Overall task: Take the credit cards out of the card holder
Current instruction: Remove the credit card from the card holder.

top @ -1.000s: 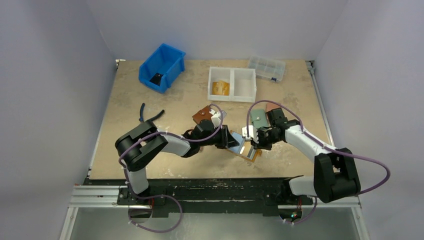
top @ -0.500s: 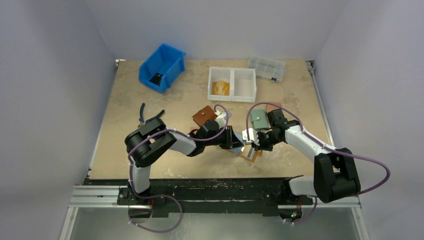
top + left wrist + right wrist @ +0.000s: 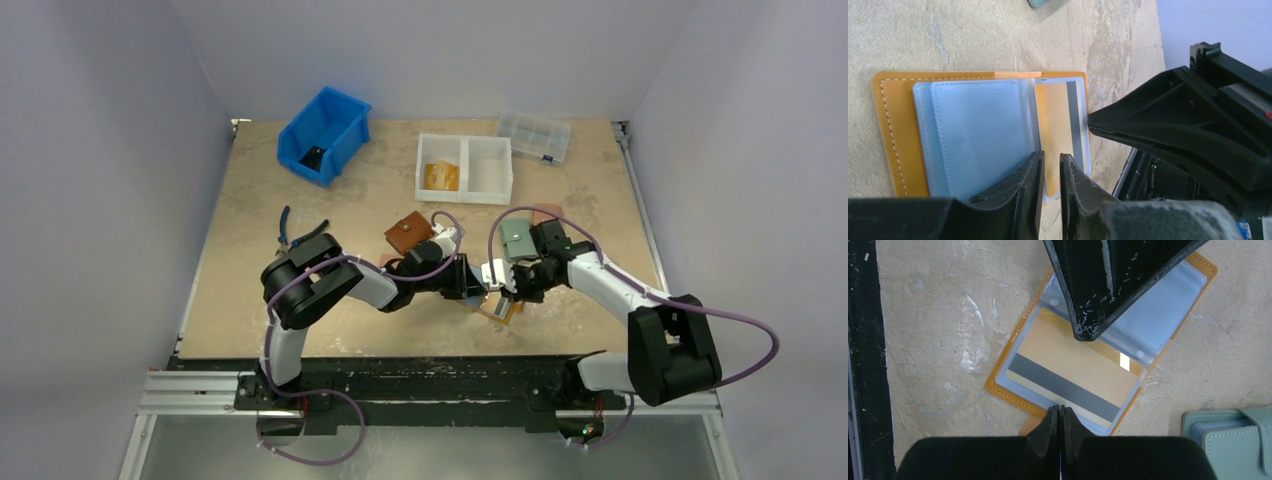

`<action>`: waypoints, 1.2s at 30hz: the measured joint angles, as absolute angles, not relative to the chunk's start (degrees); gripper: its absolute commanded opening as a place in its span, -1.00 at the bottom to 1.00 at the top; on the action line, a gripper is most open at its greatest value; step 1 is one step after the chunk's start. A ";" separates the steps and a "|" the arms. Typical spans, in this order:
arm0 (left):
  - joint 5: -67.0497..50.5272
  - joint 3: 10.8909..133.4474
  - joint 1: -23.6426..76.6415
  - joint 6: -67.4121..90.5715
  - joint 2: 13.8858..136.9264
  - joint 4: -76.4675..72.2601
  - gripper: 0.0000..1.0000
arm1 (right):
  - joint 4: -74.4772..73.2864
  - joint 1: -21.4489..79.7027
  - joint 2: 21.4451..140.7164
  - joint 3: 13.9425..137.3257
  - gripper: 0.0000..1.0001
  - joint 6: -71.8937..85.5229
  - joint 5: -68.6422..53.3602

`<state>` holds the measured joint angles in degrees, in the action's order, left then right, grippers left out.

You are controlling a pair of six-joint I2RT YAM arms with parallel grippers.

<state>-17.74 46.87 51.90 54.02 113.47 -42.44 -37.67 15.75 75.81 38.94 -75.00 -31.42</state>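
The mustard-orange card holder [image 3: 890, 135] lies open on the table, bluish sleeves up; it also shows in the top view [image 3: 498, 307] and the right wrist view [image 3: 1003, 382]. An orange-yellow credit card [image 3: 1073, 365] with a grey stripe sits in the outer sleeve and shows in the left wrist view [image 3: 1055, 117]. My left gripper [image 3: 1051, 156] has only a narrow gap between its jaws, tips over the sleeves beside that card, nothing between them. My right gripper [image 3: 1062, 410] is shut, tips at the sleeve's outer edge. Both grippers meet over the holder in the top view.
A pale green wallet [image 3: 1230, 440] lies right of the holder, a brown wallet [image 3: 405, 232] behind the left gripper. A blue bin [image 3: 325, 135], a white two-part tray [image 3: 490, 170], a clear box [image 3: 533, 136] and pliers [image 3: 290, 228] sit farther back.
My left arm has shifted slightly right and down, its gripper still over the holder. The raised bluish sleeve now lies flatter. My right gripper has shifted slightly left.
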 measured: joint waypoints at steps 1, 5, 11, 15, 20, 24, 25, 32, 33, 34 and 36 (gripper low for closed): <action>-17.58 47.20 51.90 53.95 113.67 -42.00 -0.52 | -37.43 16.10 75.90 38.83 -1.00 -74.76 -30.92; -16.78 48.84 51.90 53.56 114.65 -39.88 -0.47 | -35.53 17.41 77.06 38.61 -1.00 -73.47 -29.50; -16.08 50.39 51.94 52.88 114.96 -38.09 -0.45 | -31.99 19.14 77.62 38.26 -1.00 -70.22 -27.55; -16.53 50.92 51.92 52.88 115.39 -38.06 -0.44 | -28.91 20.47 77.62 37.91 -1.00 -67.51 -26.13; -16.56 50.98 51.92 52.93 115.46 -38.09 -0.45 | -27.22 22.13 78.06 37.82 -1.00 -65.52 -24.43; -16.53 50.96 51.92 52.99 115.50 -38.22 -0.47 | -26.89 22.59 78.17 37.82 -1.00 -65.04 -23.73; -16.53 50.98 51.92 52.99 115.50 -38.22 -0.49 | -26.85 22.61 78.17 37.82 -1.00 -64.93 -23.66; -16.01 50.87 51.86 53.63 115.70 -38.02 -1.00 | -26.79 22.83 78.17 37.85 -1.00 -64.79 -23.46; -15.84 50.78 51.81 53.95 115.72 -38.09 -1.00 | -26.76 22.83 78.17 37.87 -1.00 -64.66 -23.46; -15.77 50.68 51.77 54.33 115.72 -38.22 -1.00 | -26.72 22.83 78.17 37.87 -0.96 -64.49 -23.49; -15.59 50.15 51.77 54.89 115.72 -39.16 -1.00 | -26.68 22.87 78.17 37.91 -0.86 -64.05 -23.46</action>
<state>-15.59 50.15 51.77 54.89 115.72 -39.16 -26.68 22.87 78.17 37.91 -64.05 -23.46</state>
